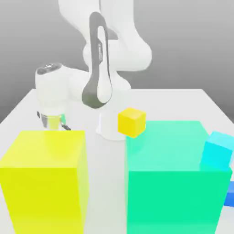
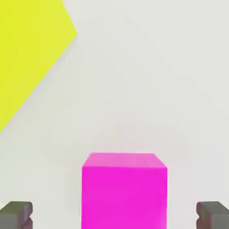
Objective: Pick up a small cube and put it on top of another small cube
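The small magenta-pink cube [image 2: 124, 190] rests on the white table, right between the two dark fingertips [image 2: 15, 214] of my gripper [image 2: 114, 215]. The gripper is open, with a wide gap on each side of the cube and no contact. In the exterior view my white hand [image 1: 51, 103] hangs low over the table at the exterior view's left, its lower end behind the big yellow cube [image 1: 45, 178]. A small yellow cube [image 1: 132, 122] sits near the arm's base. A small cyan cube [image 1: 217, 149] lies tilted at the exterior view's right.
A big green cube [image 1: 173, 178] fills the front right of the white table [image 1: 183, 103]. A corner of the big yellow cube [image 2: 27, 49] lies close to the hand. A blue object [image 1: 230, 194] peeks in at the exterior view's right edge.
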Controlling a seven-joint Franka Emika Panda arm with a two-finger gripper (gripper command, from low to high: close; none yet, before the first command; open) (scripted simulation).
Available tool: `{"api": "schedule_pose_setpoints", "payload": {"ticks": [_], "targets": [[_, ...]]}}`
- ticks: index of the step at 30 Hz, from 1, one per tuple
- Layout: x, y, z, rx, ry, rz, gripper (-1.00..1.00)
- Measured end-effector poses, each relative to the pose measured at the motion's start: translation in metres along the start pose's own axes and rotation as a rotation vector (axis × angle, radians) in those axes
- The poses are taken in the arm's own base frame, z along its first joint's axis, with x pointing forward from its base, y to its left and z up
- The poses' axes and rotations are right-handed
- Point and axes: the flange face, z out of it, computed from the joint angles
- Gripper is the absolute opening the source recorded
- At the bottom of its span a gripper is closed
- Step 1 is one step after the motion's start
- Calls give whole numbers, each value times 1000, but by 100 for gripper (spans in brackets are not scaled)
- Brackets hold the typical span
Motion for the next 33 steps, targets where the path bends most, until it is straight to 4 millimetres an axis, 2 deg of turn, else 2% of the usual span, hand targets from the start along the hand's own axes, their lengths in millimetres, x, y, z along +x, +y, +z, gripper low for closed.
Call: {"api": "schedule_pose_setpoints", "payload": {"ticks": [7,8,15,23,30,33], "targets": [[-1,6,32,-8,7,8,0],[-2,7,36,-10,7,9,-100],[-2,6,36,-9,7,9,-100],[1,1,3,0,0,6,-100],[-2,6,-26,-8,5,11,-100],[18,13,-27,-36,-8,89,-100]]}}
